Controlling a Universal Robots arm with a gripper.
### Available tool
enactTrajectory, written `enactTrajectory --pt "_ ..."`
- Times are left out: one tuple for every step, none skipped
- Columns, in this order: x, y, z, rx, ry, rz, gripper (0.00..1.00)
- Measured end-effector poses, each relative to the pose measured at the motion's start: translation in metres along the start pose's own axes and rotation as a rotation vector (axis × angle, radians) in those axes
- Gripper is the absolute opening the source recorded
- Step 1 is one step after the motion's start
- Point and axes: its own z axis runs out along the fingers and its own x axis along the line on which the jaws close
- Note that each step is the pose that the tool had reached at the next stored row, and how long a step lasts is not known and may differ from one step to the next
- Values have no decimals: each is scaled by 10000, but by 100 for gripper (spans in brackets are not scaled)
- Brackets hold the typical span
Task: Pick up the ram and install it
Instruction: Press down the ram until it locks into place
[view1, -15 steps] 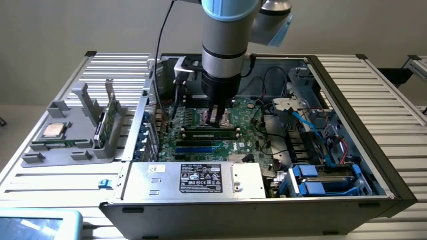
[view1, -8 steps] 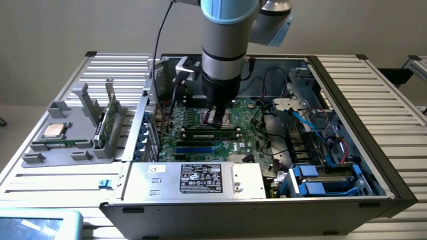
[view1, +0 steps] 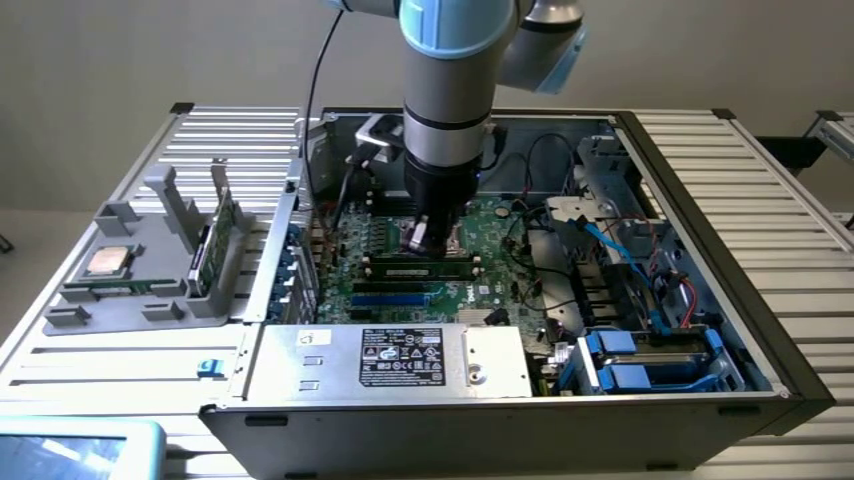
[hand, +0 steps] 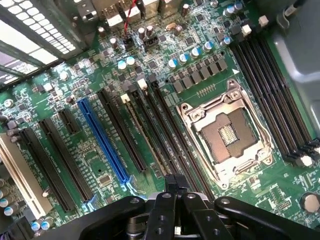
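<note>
I am looking down into an open computer case (view1: 747, 330) lying on its side on a slatted metal table (view1: 761, 160), with the green motherboard (view1: 501, 250) as my landmark. My arm reaches straight down over the middle of the motherboard, and the gripper (view1: 430, 238) hangs just above it with its fingers drawn together; they pinch nothing. The ram (view1: 424, 267) lies along a slot in the motherboard just below the gripper tip, a long dark-and-green stick running across the board; whether the gripper touches it I cannot tell. In the wrist view the gripper (hand: 174, 192) sits above a row of long black slots, with a blue slot (hand: 102, 140) on one side of them and the open silver-framed processor socket (hand: 227, 132) on the other. Outside the case, well away from the motherboard toward the exterior view's left, a grey holder (view1: 134, 270) carries a square silver-topped processor (view1: 110, 262) and an upright green card (view1: 214, 250). The grey power supply box (view1: 387, 360) sits at the near edge of the motherboard.
</note>
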Motion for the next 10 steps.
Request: enactTrajectory --pt "1 0 9 15 -8 164 9" --pt "1 -1 17 29 -15 326 9" --pt "2 -1 26 45 -23 494 9" --pt "3 -1 34 59 -29 657 9" --pt "4 -2 41 74 -36 812 9" --pt "4 -2 48 88 -43 967 9" --pt "5 -2 55 102 -50 1123 9" --pt "5 -3 59 115 -55 1268 9" --pt "6 -3 64 130 -61 1427 9" --pt "6 -3 68 144 -68 1586 9"
